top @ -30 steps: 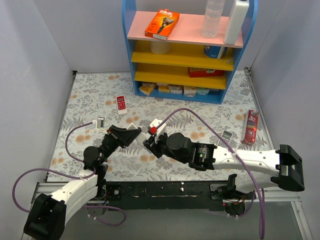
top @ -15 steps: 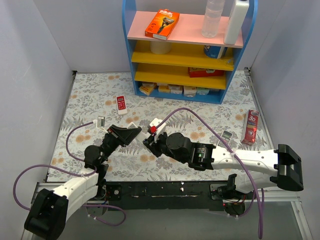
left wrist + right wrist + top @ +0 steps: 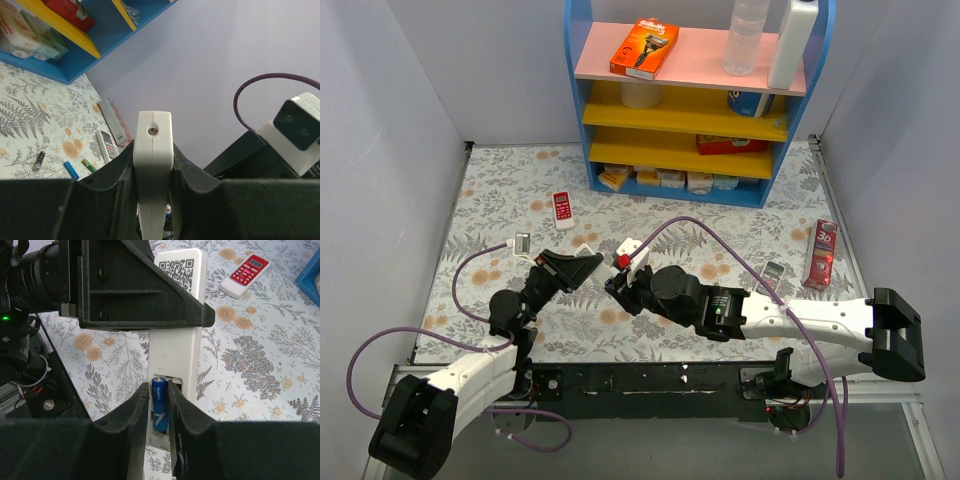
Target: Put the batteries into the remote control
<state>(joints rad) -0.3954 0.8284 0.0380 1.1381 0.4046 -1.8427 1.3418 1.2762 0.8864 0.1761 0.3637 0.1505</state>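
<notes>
Left part of the table [image 3: 480,190]: a red-and-white remote [image 3: 562,209] lies toward the blue shelf [image 3: 577,110] at the far edge.

Left gripper [image 3: 153,167]: clamped on the remote control [image 3: 174,352], holding it off the table above the near middle. One finger lies across the remote's back and the other is on the opposite face. In the right wrist view the plain white back faces up. A QR label [image 3: 179,268] sits at its far end, and the battery bay is open at its near end.

Blue battery [image 3: 159,407]: lies lengthwise in the open bay.

Right gripper [image 3: 159,415]: over the bay end of the remote control, with one finger close on each side of the blue battery. Cannot tell whether the pads press on it or stand just clear.

Right part of the table: three loose batteries [image 3: 71,170], dark, blue and green, lie near each other on the flowered top. A small grey remote [image 3: 106,146] is just beyond them. A red box [image 3: 820,255] lies by the right edge.
</notes>
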